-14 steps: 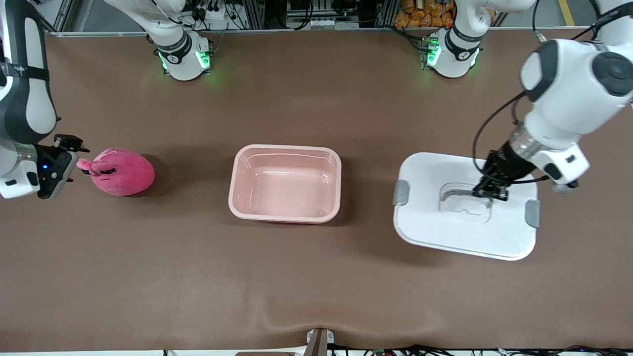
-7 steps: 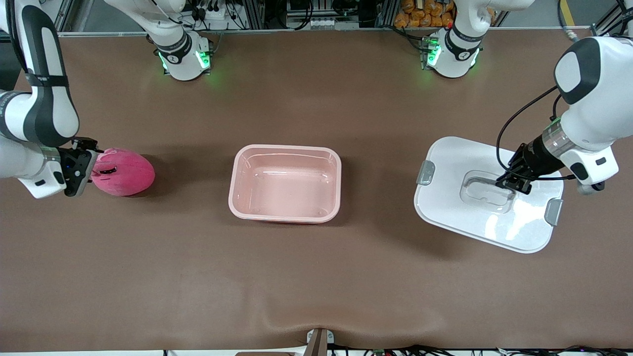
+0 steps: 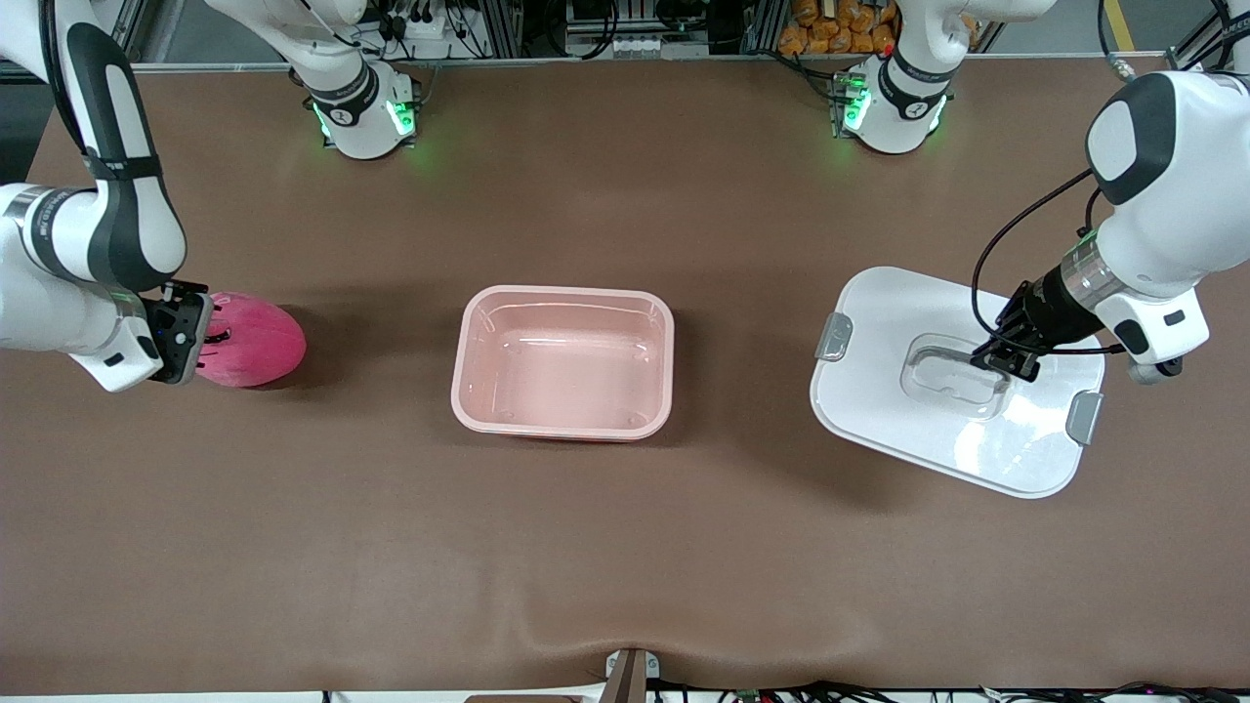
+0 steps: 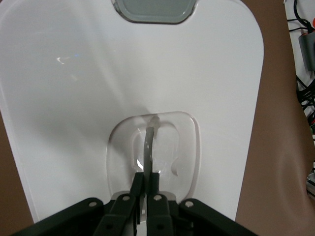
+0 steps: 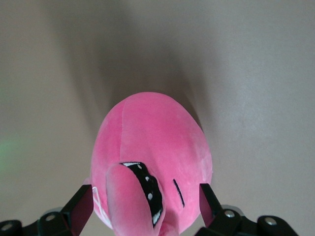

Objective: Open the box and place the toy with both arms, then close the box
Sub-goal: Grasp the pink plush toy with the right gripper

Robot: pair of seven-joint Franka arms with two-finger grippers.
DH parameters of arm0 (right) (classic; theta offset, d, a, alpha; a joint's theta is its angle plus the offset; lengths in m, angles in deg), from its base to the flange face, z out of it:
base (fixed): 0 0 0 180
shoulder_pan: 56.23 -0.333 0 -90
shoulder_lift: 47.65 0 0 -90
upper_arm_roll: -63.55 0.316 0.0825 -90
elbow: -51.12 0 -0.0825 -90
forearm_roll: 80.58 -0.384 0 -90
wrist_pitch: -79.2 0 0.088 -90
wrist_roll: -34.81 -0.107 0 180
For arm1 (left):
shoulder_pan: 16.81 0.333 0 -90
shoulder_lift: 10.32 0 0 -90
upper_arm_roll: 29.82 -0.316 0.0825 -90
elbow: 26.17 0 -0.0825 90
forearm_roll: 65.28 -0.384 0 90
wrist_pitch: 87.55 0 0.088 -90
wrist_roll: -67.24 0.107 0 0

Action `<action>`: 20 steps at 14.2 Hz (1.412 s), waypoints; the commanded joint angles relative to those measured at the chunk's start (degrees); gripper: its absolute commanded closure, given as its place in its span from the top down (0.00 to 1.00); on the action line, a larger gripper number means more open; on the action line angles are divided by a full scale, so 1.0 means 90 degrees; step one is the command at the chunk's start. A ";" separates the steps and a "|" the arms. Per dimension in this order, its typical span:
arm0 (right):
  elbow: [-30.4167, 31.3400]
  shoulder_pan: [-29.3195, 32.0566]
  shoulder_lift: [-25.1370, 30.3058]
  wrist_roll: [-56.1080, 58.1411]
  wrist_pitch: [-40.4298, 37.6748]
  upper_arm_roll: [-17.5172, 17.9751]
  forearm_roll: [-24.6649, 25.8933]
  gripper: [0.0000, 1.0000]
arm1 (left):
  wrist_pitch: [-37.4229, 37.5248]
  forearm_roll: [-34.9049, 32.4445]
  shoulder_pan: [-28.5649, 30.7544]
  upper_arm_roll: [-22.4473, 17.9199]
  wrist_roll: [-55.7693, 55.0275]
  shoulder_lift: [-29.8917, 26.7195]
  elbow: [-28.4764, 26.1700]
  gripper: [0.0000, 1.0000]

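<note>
The open pink box stands lidless at the table's middle. Its white lid is at the left arm's end, slightly tilted, with a shadow under its edge. My left gripper is shut on the lid's clear handle; in the left wrist view the gripper pinches the thin handle strip over the lid. The pink plush toy lies at the right arm's end. My right gripper stands open around its face end, and the wrist view shows one of its fingers on each side of the toy.
Grey clips sit on the lid's two short sides. Brown table covering lies all round. The two arm bases with green lights stand along the table's edge farthest from the front camera.
The right gripper has moved in from beside the toy until its fingers flank the toy's face. The left gripper has carried the lid toward the left arm's end and turned it a little.
</note>
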 commanded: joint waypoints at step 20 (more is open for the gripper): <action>-0.1127 -0.0030 0.0231 -0.0840 -0.1797 0.0035 -0.0392 0.00 | 0.0002 0.0056 0.0072 0.0119 0.0582 0.0635 0.0674 0.00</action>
